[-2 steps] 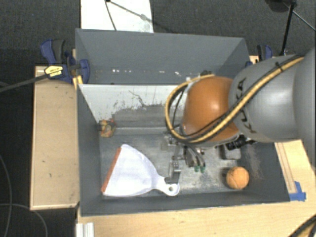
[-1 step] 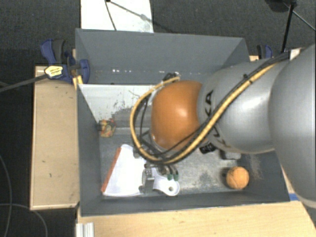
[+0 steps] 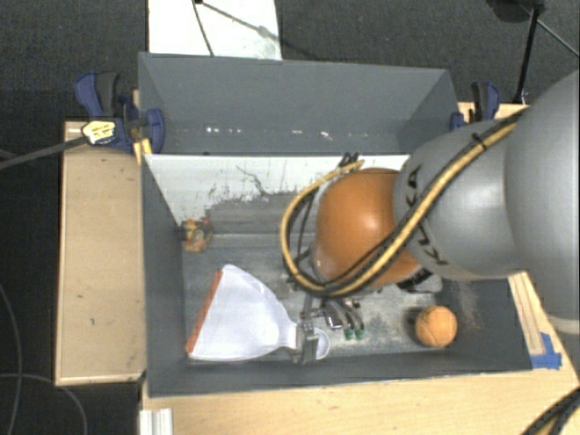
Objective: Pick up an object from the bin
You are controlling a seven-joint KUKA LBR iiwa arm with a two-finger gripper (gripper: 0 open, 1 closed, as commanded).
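My gripper (image 3: pixel 311 341) reaches down near the bin's front wall, below the orange cover. Its fingertips sit at the right end of a white cone-shaped thing with an orange rim (image 3: pixel 237 320), which lies on the bin floor at the front left. Whether the fingers close on that narrow end I cannot make out. A small orange ball (image 3: pixel 436 326) rests on the floor to the right of the gripper, apart from it.
A small brownish, multicoloured object (image 3: pixel 195 234) lies by the left wall further back. The arm with its cables covers the bin's right half. Bare floor shows between the white thing and the back wall.
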